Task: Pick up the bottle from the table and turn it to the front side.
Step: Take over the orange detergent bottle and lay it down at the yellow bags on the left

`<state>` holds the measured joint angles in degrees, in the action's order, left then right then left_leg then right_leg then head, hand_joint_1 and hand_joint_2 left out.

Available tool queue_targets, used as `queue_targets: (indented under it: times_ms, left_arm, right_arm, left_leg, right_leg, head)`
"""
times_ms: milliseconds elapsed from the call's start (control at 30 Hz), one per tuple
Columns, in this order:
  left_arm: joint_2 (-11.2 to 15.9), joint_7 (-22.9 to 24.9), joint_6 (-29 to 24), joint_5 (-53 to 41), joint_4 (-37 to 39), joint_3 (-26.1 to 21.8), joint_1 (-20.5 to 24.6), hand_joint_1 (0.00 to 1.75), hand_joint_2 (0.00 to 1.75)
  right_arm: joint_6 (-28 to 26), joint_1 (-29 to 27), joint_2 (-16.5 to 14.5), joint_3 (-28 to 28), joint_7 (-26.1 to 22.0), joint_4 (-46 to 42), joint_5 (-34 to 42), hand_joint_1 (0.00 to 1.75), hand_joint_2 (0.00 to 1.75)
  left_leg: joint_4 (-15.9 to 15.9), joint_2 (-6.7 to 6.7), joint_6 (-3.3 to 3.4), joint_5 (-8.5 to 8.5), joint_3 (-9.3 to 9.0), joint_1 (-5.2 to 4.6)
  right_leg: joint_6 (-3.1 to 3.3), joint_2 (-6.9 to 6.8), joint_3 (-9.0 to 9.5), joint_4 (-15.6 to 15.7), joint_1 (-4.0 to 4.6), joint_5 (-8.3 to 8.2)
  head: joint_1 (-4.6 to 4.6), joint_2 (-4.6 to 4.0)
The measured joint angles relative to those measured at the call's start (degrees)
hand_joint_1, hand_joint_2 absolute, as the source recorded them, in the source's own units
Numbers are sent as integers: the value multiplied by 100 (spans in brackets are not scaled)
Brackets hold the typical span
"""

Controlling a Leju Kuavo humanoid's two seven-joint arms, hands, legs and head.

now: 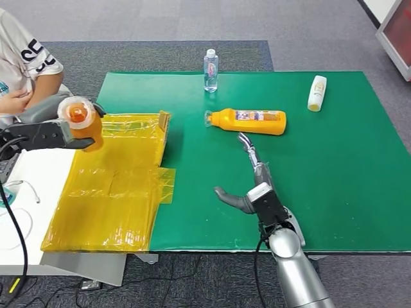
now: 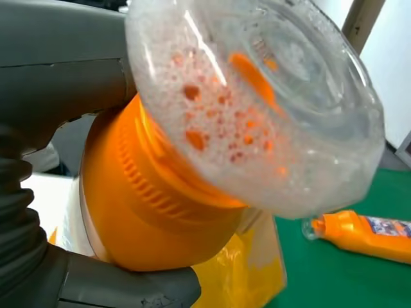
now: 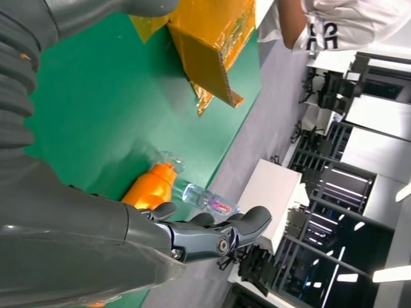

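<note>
1. The head view takes in the whole desk (image 1: 339,192), covered by a green mat. The left hand (image 1: 72,131) sits at the 9 o'clock side, above a yellow plastic-wrapped flat box (image 1: 116,186). It is clamped around an orange bottle with a clear cap (image 1: 79,119).
2. The left wrist view adds close detail: the clear cap (image 2: 252,96) faces the camera, foamy liquid with orange specks inside. A ribbed orange body lies behind it, pressed between the grey thumb and the palm.
3. The held bottle's long axis tilts upward, cap toward the head camera. Its other end is hidden by the hand.
4. The right hand (image 1: 252,186) hovers over the green mat at about 6 o'clock. Its fingers are spread apart and it holds nothing; they reach toward 12 o'clock.
5. Just beyond those fingertips lies a second orange bottle (image 1: 250,120), flat on its side. Its long axis runs 9 to 3 o'clock, with the clear cap toward 9 and the label facing up.
6. The right wrist view shows this lying bottle (image 3: 148,186) past the fingers (image 3: 213,234).
7. A small clear water bottle (image 1: 210,69) stands upright at 12 o'clock.
8. A white-and-yellow bottle (image 1: 316,93) lies at about 2 o'clock.
9. A person in a white shirt (image 1: 22,61) sits at 10 o'clock, arms folded, near the left hand.
</note>
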<state>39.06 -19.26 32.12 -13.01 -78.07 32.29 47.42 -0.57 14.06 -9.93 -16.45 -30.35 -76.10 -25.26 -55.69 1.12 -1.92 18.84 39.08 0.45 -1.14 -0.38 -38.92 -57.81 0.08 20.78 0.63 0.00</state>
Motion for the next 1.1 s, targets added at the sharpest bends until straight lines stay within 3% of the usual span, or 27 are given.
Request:
queue_targets:
  times_ms: [267, 400, 500, 700, 1067, 1100]
  left_arm:
    - [114, 287, 187, 24, 602, 1554, 953, 175, 175]
    - [-87, 398, -169, -285, 1200, 2312, 1197, 175, 175]
    - [-268, 284, -81, -205, 1609, 2734, 1266, 175, 175]
    - [-380, 186, 482, 319, 2033, 3363, 1485, 175, 175]
    - [-118, 67, 398, 1159, 2128, 4004, 1770, 175, 175]
    - [-78, 58, 350, 1213, 2125, 4036, 1774, 137, 175]
  right_arm:
    - [-43, 130, -101, -55, 66, 237, -115, 0, 175]
    - [-74, 206, -171, -95, 121, 357, -204, 0, 175]
    - [-73, 275, -231, -137, 142, 467, -235, 0, 175]
    - [-72, 393, -319, -264, 148, 785, -231, 0, 175]
    - [-80, 474, -377, -384, 195, 1071, -198, 0, 175]
    - [-85, 484, -386, -391, 198, 1093, -195, 0, 175]
  left_leg:
    - [0, 12, -12, -9, 14, 0]
    - [0, 11, -12, -16, 24, 0]
    - [0, 12, -13, -21, 31, -1]
    - [0, 11, -13, -22, 30, -4]
    - [0, 11, -14, -22, 24, -2]
    - [0, 11, -14, -23, 24, -2]
  right_leg:
    - [7, 12, -28, 0, 0, -11]
    - [8, 12, -35, -1, 1, -15]
    - [10, 13, -40, -2, 1, -22]
    - [10, 11, -37, -2, -2, -24]
    - [12, 12, -30, -4, 0, -23]
    - [12, 12, -30, -4, 0, -23]
  head:
    - [3, 0]
    - [2, 0]
    - [1, 0]
    - [2, 0]
    - [2, 0]
    - [2, 0]
